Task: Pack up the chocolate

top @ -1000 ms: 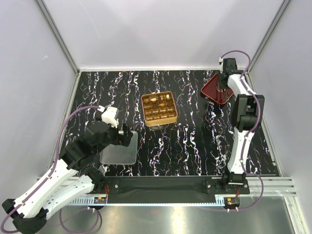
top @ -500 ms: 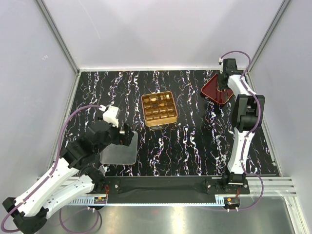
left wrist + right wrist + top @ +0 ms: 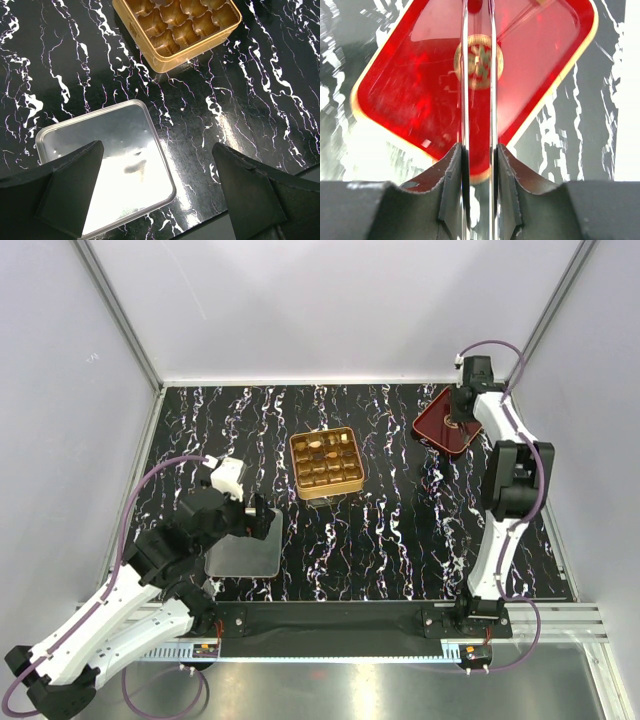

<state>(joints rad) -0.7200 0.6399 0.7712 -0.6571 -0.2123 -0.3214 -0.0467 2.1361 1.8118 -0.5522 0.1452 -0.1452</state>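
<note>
**Right arm at the red tray: pick-up of one chocolate piece**

**Position of the work.** One small dark red chocolate piece (image 3: 478, 61) is at the dark red square tray with the pale rim (image 3: 432, 427). The tray sits at the far right corner of the black marble-patterned table (image 3: 400, 530).

**Right end effector.** The right gripper (image 3: 478, 150) hangs over the tray. Its jaws stand narrow and press on either side of a clear two-bladed tool (image 3: 478, 210), probably a pair of tongs. The blades run forward from the fingertips. In the right wrist view the piece is at the top edge, between the far ends of the two blades. Whether the blades touch it cannot be told.

**Left end effector.** The left gripper (image 3: 156, 150) is fully spread and holds nothing. It hangs over a flat square silver metal lid (image 3: 115, 165) close to the near edge, left of centre, well apart from the tray. The right arm is therefore the nearer arm.

**Destination.** The gold square tin with a grid of cups (image 3: 326, 462) stands near the middle of the table, to the left of the tray. Several chocolate pieces (image 3: 316, 447), tan and dark brown, fill cups in its far rows. The near rows look unfilled.
</note>
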